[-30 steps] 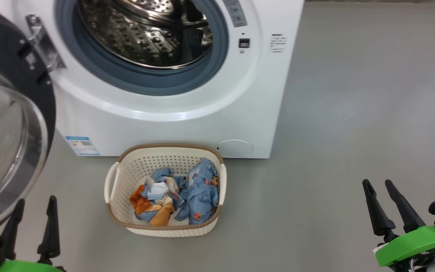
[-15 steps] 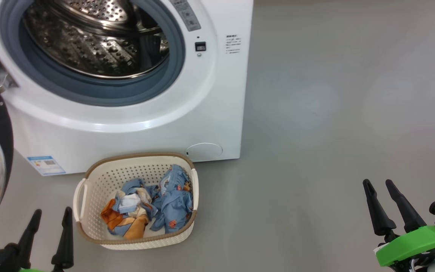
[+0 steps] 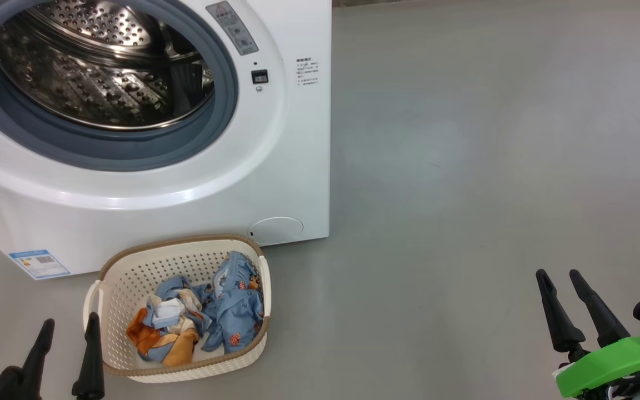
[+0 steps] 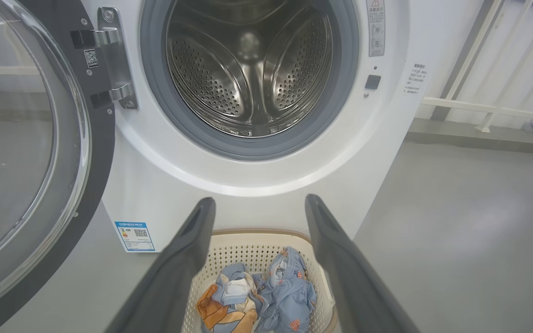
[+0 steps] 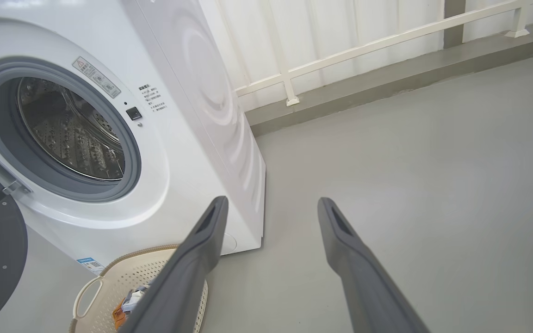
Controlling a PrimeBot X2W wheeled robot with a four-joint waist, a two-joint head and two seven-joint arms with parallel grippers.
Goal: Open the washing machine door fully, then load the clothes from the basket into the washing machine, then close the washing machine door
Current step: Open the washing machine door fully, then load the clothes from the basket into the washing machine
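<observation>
Camera pans right; clothes [image 3: 198, 328] lie just right of the splayed left gripper [image 3: 71, 319], seemingly nearer than the splayed right gripper [image 3: 557, 278]

No wording is legible. The washing machine [image 4: 155, 194] front bears a red-triangle warning sticker [image 4: 375, 23] and tiny printed lines [image 4: 417, 79] at upper right, and a blue label [image 4: 134, 236] with a QR code at lower left. A QR sticker [image 4: 91, 58] sits on the door [image 4: 102, 148], upper left.
</observation>
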